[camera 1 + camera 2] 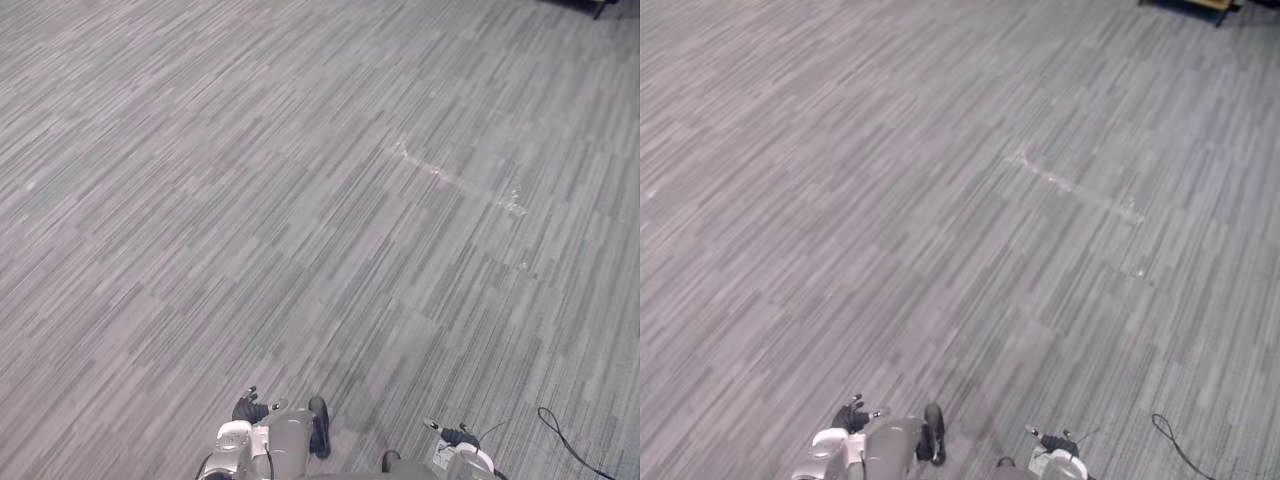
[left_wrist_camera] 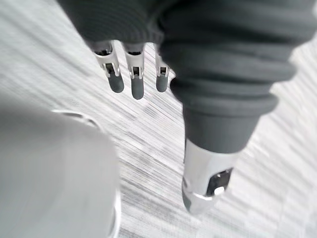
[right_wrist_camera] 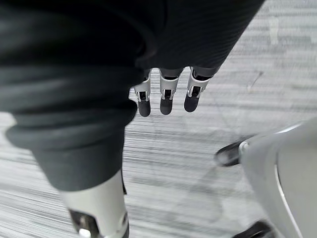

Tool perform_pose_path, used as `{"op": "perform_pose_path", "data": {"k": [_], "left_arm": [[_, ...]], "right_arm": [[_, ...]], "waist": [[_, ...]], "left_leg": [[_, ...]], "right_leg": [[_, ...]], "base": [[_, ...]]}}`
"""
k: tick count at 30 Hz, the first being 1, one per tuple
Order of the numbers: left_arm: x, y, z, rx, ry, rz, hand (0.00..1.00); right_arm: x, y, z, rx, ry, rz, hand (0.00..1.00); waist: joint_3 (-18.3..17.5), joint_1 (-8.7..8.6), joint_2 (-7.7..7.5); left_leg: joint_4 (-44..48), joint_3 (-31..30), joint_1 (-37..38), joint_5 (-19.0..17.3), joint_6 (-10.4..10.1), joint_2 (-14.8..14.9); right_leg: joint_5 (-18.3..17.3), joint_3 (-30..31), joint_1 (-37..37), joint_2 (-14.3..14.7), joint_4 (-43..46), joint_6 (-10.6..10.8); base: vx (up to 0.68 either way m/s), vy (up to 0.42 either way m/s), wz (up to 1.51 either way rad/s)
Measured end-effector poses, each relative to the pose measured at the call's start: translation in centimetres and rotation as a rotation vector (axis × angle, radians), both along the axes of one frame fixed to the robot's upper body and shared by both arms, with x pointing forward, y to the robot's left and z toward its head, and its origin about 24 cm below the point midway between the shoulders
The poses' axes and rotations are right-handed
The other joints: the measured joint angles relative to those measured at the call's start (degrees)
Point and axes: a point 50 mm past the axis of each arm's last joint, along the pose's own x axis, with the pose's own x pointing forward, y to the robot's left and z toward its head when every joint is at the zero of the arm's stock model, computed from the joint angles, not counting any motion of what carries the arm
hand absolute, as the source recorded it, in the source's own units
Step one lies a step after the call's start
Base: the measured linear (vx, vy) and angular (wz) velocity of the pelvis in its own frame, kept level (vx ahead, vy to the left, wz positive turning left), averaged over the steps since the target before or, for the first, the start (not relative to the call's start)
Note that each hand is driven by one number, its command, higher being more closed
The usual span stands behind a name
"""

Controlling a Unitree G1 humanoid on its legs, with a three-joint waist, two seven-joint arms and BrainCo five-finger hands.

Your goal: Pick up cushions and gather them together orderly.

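My left hand [image 1: 249,408] hangs low at the bottom edge of the eye views, above the grey carpet. In its wrist view the left hand [image 2: 136,84] has straight, relaxed fingers, the thumb [image 2: 203,183] stands apart, and nothing lies between them. My right hand [image 1: 457,436] hangs at the lower right, also over the carpet. In its own wrist view the right hand [image 3: 166,99] is open too, fingers pointing down at the floor and holding nothing.
Grey striped carpet [image 1: 300,200] stretches ahead in every direction. A pale scuff mark [image 1: 455,180] crosses it at the middle right. A dark piece of furniture [image 1: 1200,5] shows at the far top right corner.
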Motion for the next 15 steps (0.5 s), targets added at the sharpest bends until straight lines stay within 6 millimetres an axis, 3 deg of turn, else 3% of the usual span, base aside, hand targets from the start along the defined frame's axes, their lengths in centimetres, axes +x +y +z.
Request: {"op": "perform_pose_path", "data": {"k": [2, 4, 5, 6, 8, 9, 10, 11, 12, 13, 15], "left_arm": [[-0.1, 0.1, 0.0, 0.005, 0.004, -0.006, 0.00], [0.3, 0.5, 0.1, 0.017, -0.003, -0.006, 0.00], [0.8, 0.5, 0.3, 0.024, -0.012, -0.022, 0.00], [0.8, 0.5, 0.3, 0.025, -0.012, -0.023, 0.00], [0.6, 0.8, 0.3, 0.034, -0.007, -0.033, 0.00], [0.3, 0.3, 0.1, 0.019, 0.003, -0.028, 0.00], [0.1, -0.6, -0.1, -0.001, 0.011, -0.025, 0.00], [-0.3, -0.7, -0.3, -0.004, 0.027, -0.028, 0.00], [-0.2, -0.9, -0.3, -0.005, 0.024, -0.033, 0.00], [-0.1, -1.0, -0.2, -0.009, 0.020, -0.034, 0.00], [0.0, -1.0, -0.2, -0.008, 0.021, -0.035, 0.00]], "right_arm": [[0.1, -0.1, 0.1, -0.007, -0.004, 0.004, 0.00], [1.0, 0.4, 0.2, -0.006, -0.017, 0.047, 0.00], [1.8, 0.5, 0.5, -0.006, -0.035, 0.054, 0.00], [1.8, 0.5, 0.5, -0.006, -0.035, 0.054, 0.00], [0.8, 0.5, 0.1, -0.002, -0.009, 0.047, 0.00], [-0.3, 0.0, -0.2, -0.005, 0.019, 0.024, 0.00], [-0.5, -1.3, 0.1, -0.036, 0.027, 0.018, 0.00], [-0.7, -1.5, 0.1, -0.041, 0.030, 0.016, 0.00], [-0.8, -1.6, 0.0, -0.039, 0.033, 0.007, 0.00], [-1.0, -1.5, -0.1, -0.031, 0.033, -0.012, 0.00], [-1.4, -1.0, -0.3, -0.015, 0.052, -0.015, 0.00]], "waist": [[0.00, -0.27, -0.05], [-0.08, -1.17, 0.00], [0.07, -1.99, 0.00], [0.07, -2.10, -0.02], [-0.16, -3.31, -1.87], [-0.47, -3.60, -2.00], [-1.65, -3.37, 0.42], [-2.13, -3.38, 0.66], [-2.29, -3.36, 1.07], [-2.27, -3.24, 1.26], [-1.67, -2.83, 1.31]], "left_leg": [[-3.79, 2.42, 5.56, 0.01, -0.02, 0.02], [-6.65, 4.45, 8.95, 0.02, -0.04, 0.69], [-8.33, 5.27, 10.61, 0.16, -0.28, 1.30], [-8.43, 5.25, 10.72, 0.20, -0.35, 1.28], [-9.88, 3.75, 13.42, 0.74, -2.11, -0.86], [-9.50, 1.07, 14.99, -0.08, -4.14, -1.47], [-7.58, -0.82, 14.89, -0.16, -4.91, 1.02], [-4.03, -2.04, 13.67, -0.19, -5.16, 1.84], [4.02, -3.26, 10.35, -0.12, -5.30, 3.63], [16.96, -5.61, 4.93, 1.62, -6.73, 6.58], [32.03, -8.82, -1.28, 0.81, -6.83, 10.52]], "right_leg": [[-1.90, -7.40, -2.47, -1.59, 0.77, -6.16], [-2.53, -14.73, -5.93, -0.10, -7.06, -9.84], [1.03, -17.61, -8.79, 2.93, -18.17, -11.24], [1.50, -17.66, -8.90, 3.12, -19.07, -11.31], [12.40, -16.12, -8.98, 5.14, -33.71, -13.22], [17.38, -13.97, -9.28, 5.65, -33.01, -18.85], [15.01, -14.64, -9.66, 7.09, -29.99, -19.14], [12.76, -14.71, -9.58, 7.44, -29.43, -18.79], [11.02, -14.14, -9.04, 8.49, -29.19, -19.09], [9.19, -13.21, -7.88, 9.92, -29.39, -19.58], [7.23, -12.84, -3.57, 12.06, -30.09, -20.37]], "base": [[0.35, 0.052, -0.73], [0.45, -0.034, -0.62], [0.36, -0.063, -0.33], [0.40, -0.106, -0.15], [0.39, -0.144, 0.16], [0.48, -0.194, -0.05], [0.48, -0.203, -0.16], [0.45, -0.195, -0.39], [0.45, -0.212, -0.28], [0.45, -0.199, -0.34], [0.51, -0.156, -0.37]]}}
